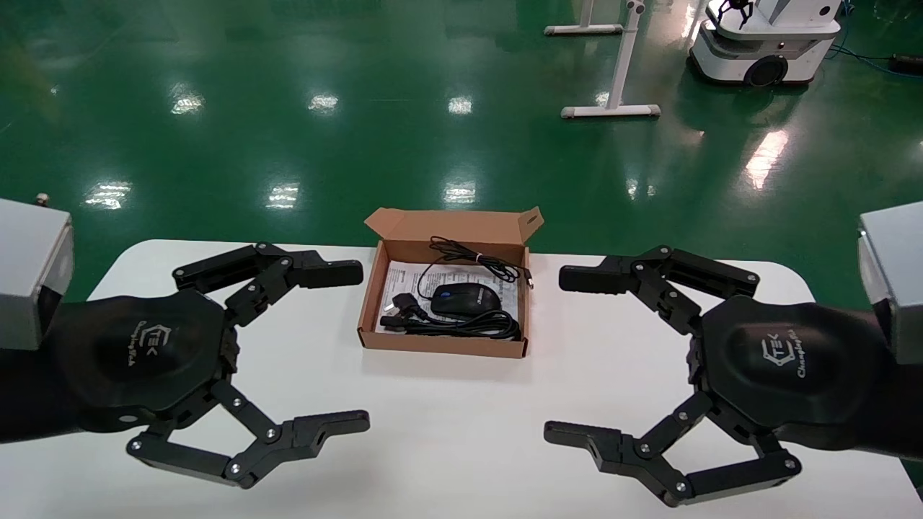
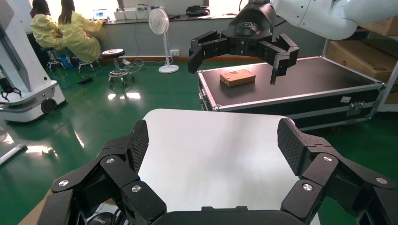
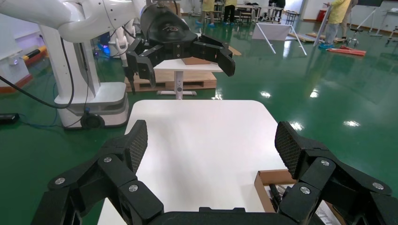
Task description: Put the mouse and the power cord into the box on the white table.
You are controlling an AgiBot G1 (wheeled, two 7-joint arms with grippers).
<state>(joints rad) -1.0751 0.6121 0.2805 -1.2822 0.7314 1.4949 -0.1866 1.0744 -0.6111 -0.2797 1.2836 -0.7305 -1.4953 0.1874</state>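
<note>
The brown cardboard box [image 1: 441,343] stands on the white table [image 1: 447,440] at the middle back, its flap lid upright. Inside it lies the black mouse [image 1: 465,299] with a blue wheel, and its thin cable [image 1: 469,258] loops toward the flap. The coiled power cord [image 1: 469,328] lies along the box's near wall, with its plug [image 1: 404,308] at the left. My left gripper [image 1: 357,346] hovers open left of the box, holding nothing. My right gripper [image 1: 559,355] hovers open right of it, also empty. The right wrist view catches a box corner [image 3: 272,177].
Green floor surrounds the table. A white stand's legs [image 1: 611,110] and a white robot base [image 1: 764,43] are far behind on the right. The left wrist view shows a black flight case [image 2: 300,89] beyond the table's end.
</note>
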